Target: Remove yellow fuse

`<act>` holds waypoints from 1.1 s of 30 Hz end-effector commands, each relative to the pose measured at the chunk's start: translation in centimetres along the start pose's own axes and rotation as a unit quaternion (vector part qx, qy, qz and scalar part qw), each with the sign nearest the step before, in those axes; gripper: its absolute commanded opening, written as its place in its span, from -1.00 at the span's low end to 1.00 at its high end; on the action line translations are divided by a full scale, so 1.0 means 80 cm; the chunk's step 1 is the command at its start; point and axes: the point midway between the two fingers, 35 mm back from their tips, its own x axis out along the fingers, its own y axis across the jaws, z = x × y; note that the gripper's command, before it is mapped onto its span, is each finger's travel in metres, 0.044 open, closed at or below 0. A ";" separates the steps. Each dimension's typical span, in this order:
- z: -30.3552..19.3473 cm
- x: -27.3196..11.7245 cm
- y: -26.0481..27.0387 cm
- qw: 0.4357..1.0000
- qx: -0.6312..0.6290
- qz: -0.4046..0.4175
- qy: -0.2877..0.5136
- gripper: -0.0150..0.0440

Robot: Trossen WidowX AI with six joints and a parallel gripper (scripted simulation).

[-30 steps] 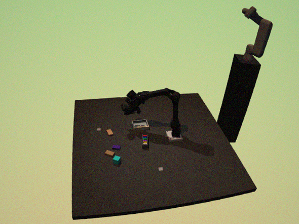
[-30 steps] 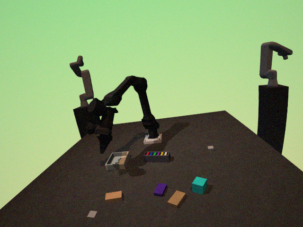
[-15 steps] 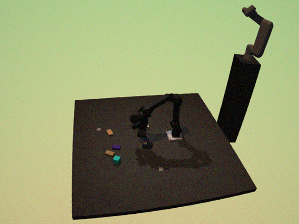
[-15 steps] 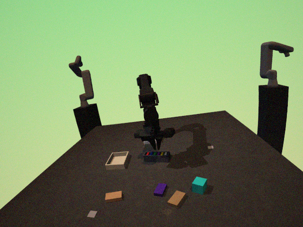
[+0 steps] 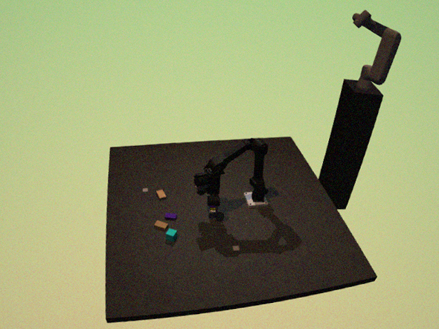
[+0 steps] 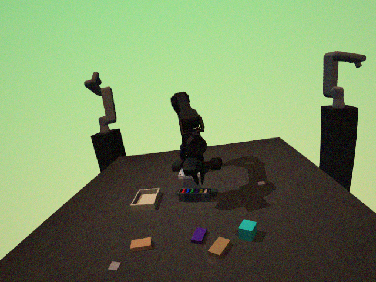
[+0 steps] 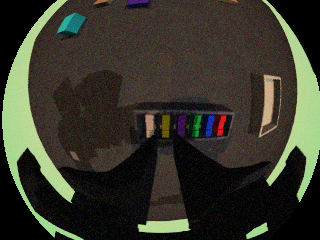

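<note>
The yellow fuse (image 6: 201, 190) (image 7: 165, 125) sits in its slot in the dark fuse block (image 6: 194, 197) (image 7: 182, 107), between the white fuse (image 7: 149, 126) and the purple fuse (image 7: 181, 125). My gripper (image 6: 199, 184) (image 7: 165, 139) points down above the block. Its fingers stand a narrow gap apart, open, with nothing between them. In the wrist view the yellow fuse shows just beyond that gap. The beige tray (image 6: 142, 207) (image 7: 256, 105) is empty, beside the block's red-fuse end. In the top view the arm hides the tray and much of the block.
Green (image 7: 197, 126), blue (image 7: 210, 126) and red (image 7: 221, 126) fuses fill the block's tray side. A teal cube (image 5: 171, 234) (image 6: 247, 230), a purple block (image 5: 170, 216) (image 6: 198, 235) and two orange-brown blocks (image 6: 141, 244) (image 6: 219, 246) lie farther from the arm base. Two pale flat squares (image 5: 145, 190) (image 5: 236, 248) lie apart.
</note>
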 end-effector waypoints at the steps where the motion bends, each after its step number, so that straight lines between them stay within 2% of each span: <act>1: -0.002 0.006 -0.001 1.000 -0.002 -0.003 0.002 -0.26; 33: -0.004 0.034 -0.002 1.000 -0.002 -0.003 0.002 -0.26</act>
